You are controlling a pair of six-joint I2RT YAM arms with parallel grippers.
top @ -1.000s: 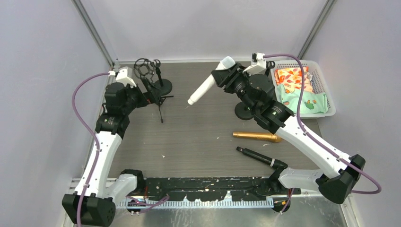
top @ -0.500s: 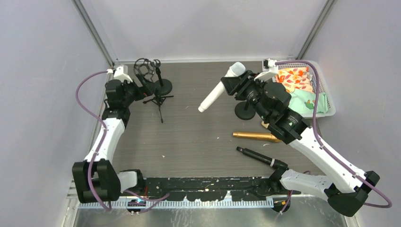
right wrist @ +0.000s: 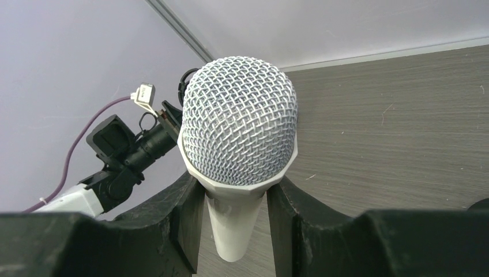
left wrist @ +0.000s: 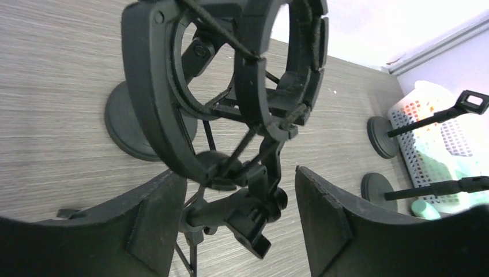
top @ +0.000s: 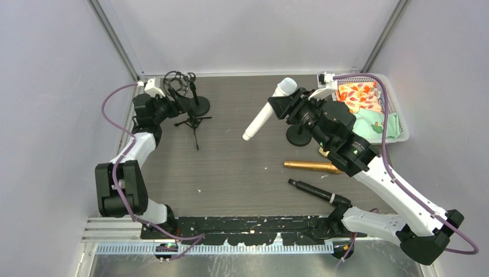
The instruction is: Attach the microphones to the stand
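My right gripper (top: 281, 104) is shut on the white microphone (top: 259, 118), just below its mesh head, and holds it in the air over the table's middle with the tail slanting down to the left. The right wrist view shows the head (right wrist: 239, 124) above both fingers (right wrist: 173, 225). My left gripper (top: 168, 107) is open around the joint (left wrist: 254, 210) under the black shock mount (left wrist: 230, 75) of the tripod stand (top: 193, 122) at the back left. A gold microphone (top: 311, 166) and a black microphone (top: 314, 191) lie on the table at the right.
A round-based stand (top: 199, 105) is behind the tripod. Another round base (top: 300, 135) sits under my right arm. A white basket (top: 398, 109) with colourful packets is at the back right. The left wrist view shows two more round-based stands (left wrist: 383, 135) beside it.
My right gripper carried the white microphone slightly right and toward the table's front, then held still. My left arm folded with its elbow moving back and slightly right while its gripper stayed at the shock mount stand.
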